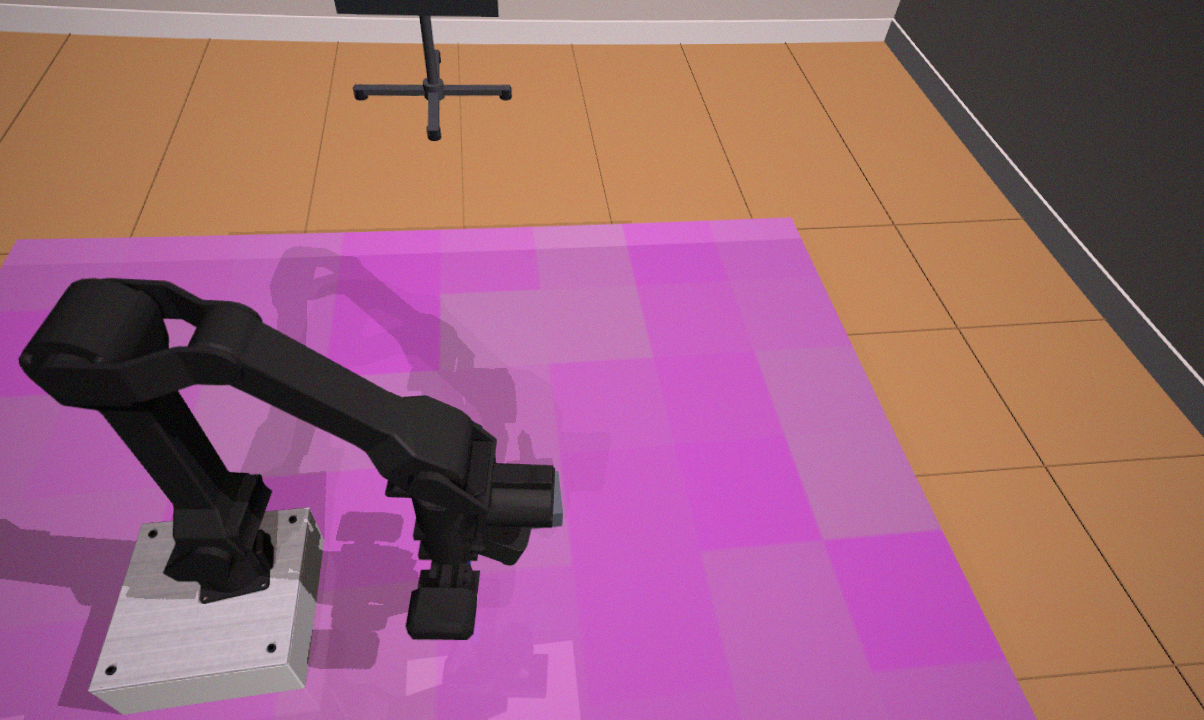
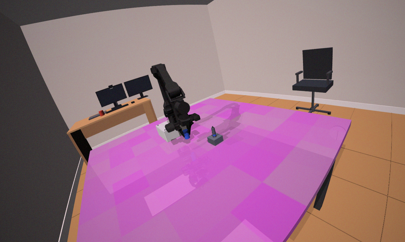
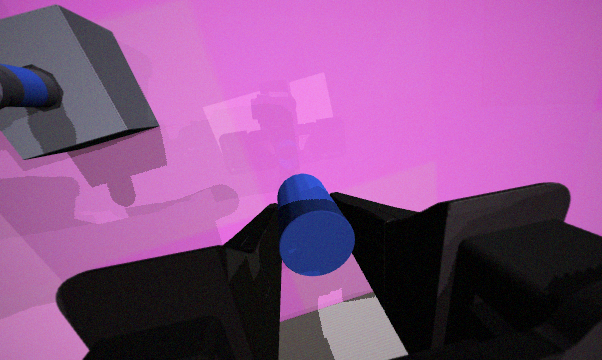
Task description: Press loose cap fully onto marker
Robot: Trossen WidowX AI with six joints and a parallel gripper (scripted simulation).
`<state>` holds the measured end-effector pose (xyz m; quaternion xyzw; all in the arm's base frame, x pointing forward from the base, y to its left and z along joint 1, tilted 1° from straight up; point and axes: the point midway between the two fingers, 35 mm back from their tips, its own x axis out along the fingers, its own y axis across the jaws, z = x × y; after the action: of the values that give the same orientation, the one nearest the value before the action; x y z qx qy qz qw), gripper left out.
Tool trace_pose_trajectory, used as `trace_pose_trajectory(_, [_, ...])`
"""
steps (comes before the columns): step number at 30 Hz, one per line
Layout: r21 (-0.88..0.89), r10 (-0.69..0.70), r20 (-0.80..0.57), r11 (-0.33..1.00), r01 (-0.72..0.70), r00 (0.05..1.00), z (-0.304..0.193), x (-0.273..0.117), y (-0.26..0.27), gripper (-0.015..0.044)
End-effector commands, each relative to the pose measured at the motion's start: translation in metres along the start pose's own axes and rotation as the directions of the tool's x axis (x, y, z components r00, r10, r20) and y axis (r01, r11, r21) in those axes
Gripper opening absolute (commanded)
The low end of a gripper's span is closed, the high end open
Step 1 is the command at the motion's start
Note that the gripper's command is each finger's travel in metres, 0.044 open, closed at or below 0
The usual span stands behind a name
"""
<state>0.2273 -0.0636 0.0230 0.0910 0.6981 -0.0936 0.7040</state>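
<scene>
We see one arm (image 1: pixel 293 385) (image 2: pixel 171 93) at left, its one gripper (image 2: pixel 187 132) (image 3: pixel 304 205) closed on one blue cap (image 2: pixel 186 134) (image 3: pixel 315 232). To the right, in the exterior view, we see one marker (image 2: pixel 213 131) (image 3: pixel 23 89), upright and uncapped, in one gray block (image 2: pixel 215 139) (image 3: pixel 76 85) on one pink table (image 1: pixel 731 385) (image 2: pixel 216 186) (image 3: pixel 431 75).

Top view: elevated, angled down over the arm (image 1: pixel 302 376) (image 2: pixel 171 93), fairly near. Exterior view: farther back, facing the arm across the table (image 1: pixel 624 501) (image 2: pixel 216 186) (image 3: pixel 431 100) (desk (image 2: pixel 113 115) behind). Wrist view: closest, facing down past the fingers; shares the holder block (image 2: pixel 215 139) (image 3: pixel 76 75) with the exterior.
</scene>
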Motion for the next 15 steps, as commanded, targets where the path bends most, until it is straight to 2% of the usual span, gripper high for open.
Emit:
trace_pose_trajectory(1, [0.004,-0.002,0.003,1.0,0.002,1.0,0.0,-0.007,0.0,0.0])
trace_pose_trajectory(15, [-0.021,-0.006,0.01,1.0,0.007,1.0,0.023,-0.02,0.023,0.0])
